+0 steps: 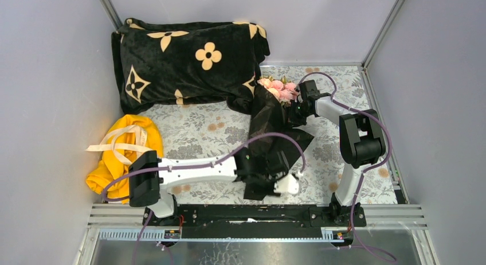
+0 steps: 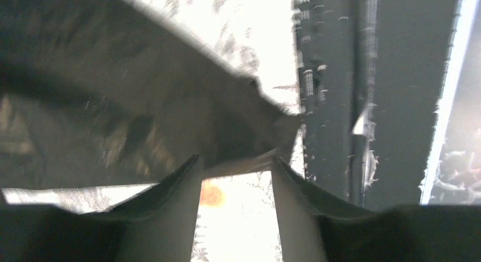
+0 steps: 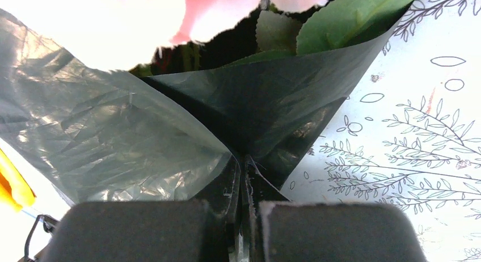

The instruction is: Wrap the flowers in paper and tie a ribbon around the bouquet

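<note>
The paper is a thin black sheet, crinkled, with a faint sheen where light catches its creases. The flowers have smooth pale pink petals and matt green, veined leaves. The blanket is thick black plush. The ribbon looks like flat cream fabric, the yellow cloth soft. The surface wears a matt printed cover. The right claw has matt black pads

Flowers cut off above — stems hidden in paper, left wrist view blurred
</note>
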Motion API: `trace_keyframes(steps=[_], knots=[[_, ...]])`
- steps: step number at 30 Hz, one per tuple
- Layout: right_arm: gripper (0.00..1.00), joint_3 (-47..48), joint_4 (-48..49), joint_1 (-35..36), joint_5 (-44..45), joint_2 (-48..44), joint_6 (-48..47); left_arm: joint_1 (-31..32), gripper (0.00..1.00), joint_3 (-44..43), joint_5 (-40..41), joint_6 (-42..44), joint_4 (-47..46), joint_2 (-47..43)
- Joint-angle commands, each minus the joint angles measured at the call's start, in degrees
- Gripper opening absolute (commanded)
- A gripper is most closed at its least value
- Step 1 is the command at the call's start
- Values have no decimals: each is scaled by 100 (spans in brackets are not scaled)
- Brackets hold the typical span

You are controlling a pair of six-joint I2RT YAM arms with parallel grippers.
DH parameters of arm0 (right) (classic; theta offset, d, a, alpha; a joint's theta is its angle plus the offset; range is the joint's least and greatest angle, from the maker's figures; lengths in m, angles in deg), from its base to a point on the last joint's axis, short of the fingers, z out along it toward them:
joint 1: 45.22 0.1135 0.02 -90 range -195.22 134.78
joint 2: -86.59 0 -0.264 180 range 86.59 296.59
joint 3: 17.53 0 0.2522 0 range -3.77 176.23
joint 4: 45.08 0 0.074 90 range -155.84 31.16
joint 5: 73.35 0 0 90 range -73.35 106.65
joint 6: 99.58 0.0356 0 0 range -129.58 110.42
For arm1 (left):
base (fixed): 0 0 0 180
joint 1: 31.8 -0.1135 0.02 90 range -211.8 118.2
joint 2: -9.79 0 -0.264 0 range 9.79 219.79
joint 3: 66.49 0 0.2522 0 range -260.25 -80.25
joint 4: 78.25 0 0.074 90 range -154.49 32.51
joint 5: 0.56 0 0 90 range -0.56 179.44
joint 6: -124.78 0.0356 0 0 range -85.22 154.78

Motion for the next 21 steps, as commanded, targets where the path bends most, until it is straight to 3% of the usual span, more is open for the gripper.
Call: trace_keyframes(steps=[1,2,4,7,12,18,20,21], knots=[[0,219,113,-36,204,-38,-21,-780,42,115,99,128,192,-139],[0,232,113,-36,208,-30,-21,-832,36,253,161,131,45,-131],[0,249,117,-36,225,-8,-19,-774,34,545,120,165,-223,-87],[0,263,166,-40,209,35,27,-484,37,872,-39,77,-780,93],[0,215,248,-3,193,52,67,-189,41,1479,490,184,-1909,391],[0,145,258,26,449,-92,-4,-130,42,1999,426,550,-2160,704],[10,135,203,30,620,-191,-30,-119,42,2111,334,600,-2211,723],[20,146,150,45,732,-271,-53,-119,43,2125,317,609,-2237,739]])
